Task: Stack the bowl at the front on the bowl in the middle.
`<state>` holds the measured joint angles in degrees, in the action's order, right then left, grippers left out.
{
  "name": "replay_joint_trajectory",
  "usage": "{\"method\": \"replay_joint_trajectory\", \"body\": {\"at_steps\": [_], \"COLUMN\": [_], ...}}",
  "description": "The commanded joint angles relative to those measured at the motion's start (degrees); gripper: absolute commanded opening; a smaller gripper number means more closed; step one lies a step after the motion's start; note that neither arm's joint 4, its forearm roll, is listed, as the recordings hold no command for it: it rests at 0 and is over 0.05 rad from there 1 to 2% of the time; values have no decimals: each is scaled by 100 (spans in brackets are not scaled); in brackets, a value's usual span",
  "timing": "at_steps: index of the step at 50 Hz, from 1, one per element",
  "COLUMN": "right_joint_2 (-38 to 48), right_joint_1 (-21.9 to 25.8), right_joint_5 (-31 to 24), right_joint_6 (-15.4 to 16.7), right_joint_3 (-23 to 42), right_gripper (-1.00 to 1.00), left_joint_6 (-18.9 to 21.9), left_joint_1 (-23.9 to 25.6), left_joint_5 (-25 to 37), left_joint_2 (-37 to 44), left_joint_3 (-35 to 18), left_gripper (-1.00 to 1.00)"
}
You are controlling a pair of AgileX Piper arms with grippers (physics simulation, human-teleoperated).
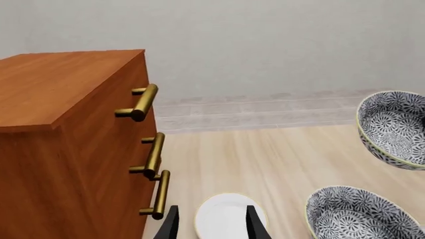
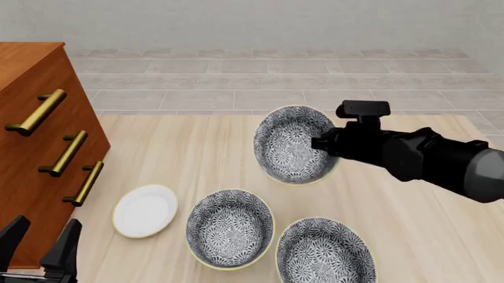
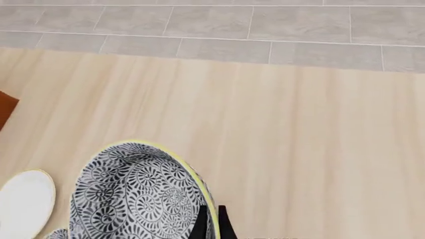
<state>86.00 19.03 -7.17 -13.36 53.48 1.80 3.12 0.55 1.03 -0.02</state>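
While extended leftward, right end effector (image 2: pixel 321 144) holds tilted bowl (image 2: pixel 291 144) aloft.

The small plain white plate (image 2: pixel 145 210) is lying at nine o'clock of one grey-and-white floral ceramic bowl (image 2: pixel 230 229); another patterned bowl (image 2: pixel 325 250) is sitting at four o'clock.

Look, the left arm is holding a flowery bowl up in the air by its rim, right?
Not quite: it is the right pincer that grips the tilted bowl by its rim, as the front view shows. The left pincer is open and holds nothing, down by the drawers.
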Motion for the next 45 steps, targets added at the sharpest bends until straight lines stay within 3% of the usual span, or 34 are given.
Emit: {"method": "replay_joint_trajectory", "body": {"at_steps": [1, 26, 45], "right_joint_2": [-191, -535, -502], "right_joint_1": [381, 1253, 1608], "right_joint_5": [-99, -290, -288], "right_joint_6": [-148, -160, -213], "right_joint_3": [8, -103, -135], "right_gripper": [-100, -100, -100], "left_joint_6": [-43, -89, -95], "left_joint_1": [50, 43, 42], "left_joint_5": [52, 64, 71], "left_joint_2": [-75, -90, -80], "left_joint_3": [0, -1, 0], "left_gripper": [100, 100, 100]}}
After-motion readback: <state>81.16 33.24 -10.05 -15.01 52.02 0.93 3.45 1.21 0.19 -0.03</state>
